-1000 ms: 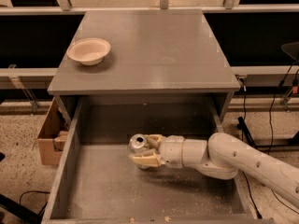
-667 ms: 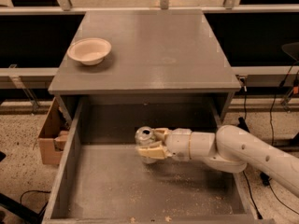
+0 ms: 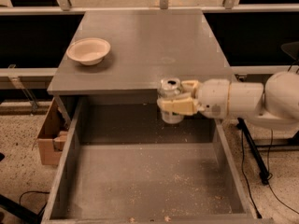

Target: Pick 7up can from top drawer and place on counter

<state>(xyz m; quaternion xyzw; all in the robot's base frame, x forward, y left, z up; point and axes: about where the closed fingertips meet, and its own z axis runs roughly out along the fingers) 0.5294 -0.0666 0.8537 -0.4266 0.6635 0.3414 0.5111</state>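
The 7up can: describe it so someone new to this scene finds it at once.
Find the grey counter above the open top drawer. At the counter's front edge the gripper holds the 7up can in the air. It is small, silvery, with a pull-tab top, unlike the wide beige bowl.

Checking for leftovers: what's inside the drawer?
Only crumbs show on the drawer floor. The claw holds the can up by the counter front, covering a patch of the back wall.

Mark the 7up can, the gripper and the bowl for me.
7up can (image 3: 170, 85), camera view, shiny top.
gripper (image 3: 173, 96), camera view, between its fingertips, gripping the 7up can above the top drawer (image 3: 145, 181).
bowl (image 3: 88, 51), camera view, inner hollow.
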